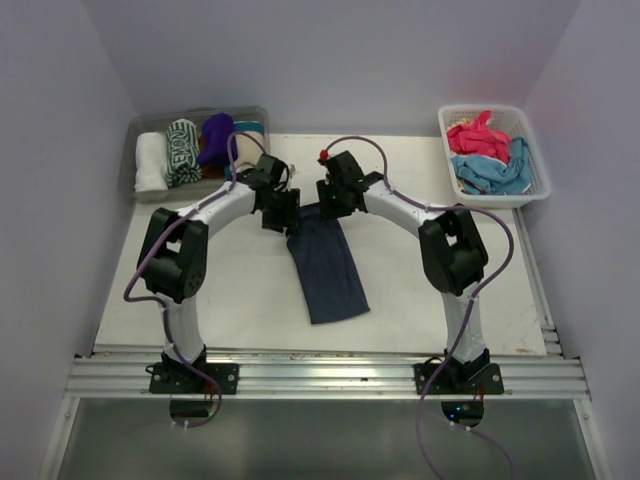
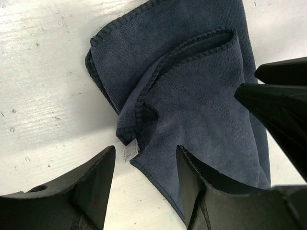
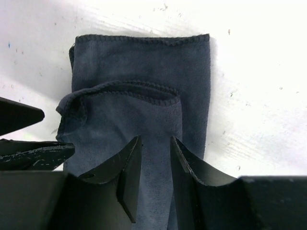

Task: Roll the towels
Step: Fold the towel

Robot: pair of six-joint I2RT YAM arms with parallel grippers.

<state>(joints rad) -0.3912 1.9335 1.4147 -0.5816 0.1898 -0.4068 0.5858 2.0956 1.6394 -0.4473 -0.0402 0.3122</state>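
Showing a white worktop (image 1: pixel 200 290) bearing a dark navy towel (image 1: pixel 328 265), far end folded back on itself, with the left claw (image 2: pixel 144 158) spread over that fold's left edge and the right claw (image 3: pixel 156 143) narrowly parted above the fold, pinching nothing.

The left pincer (image 1: pixel 279 214) and right pincer (image 1: pixel 331 203) hang close together over the white table (image 1: pixel 210 300), both at the far end of a navy towel (image 1: pixel 328 268) that lies flat and stretches away from them toward the near side, slightly slanted. Just beyond and left of the left pincer, a tub (image 1: pixel 131 178) holds a white roll (image 1: pixel 150 162), a green-patterned roll (image 1: pixel 182 153) and a purple towel (image 1: pixel 216 138). Well to the right of the right pincer, a basket (image 1: pixel 541 186) holds a pink towel (image 1: pixel 474 135) and a blue towel (image 1: pixel 494 174), both loose.
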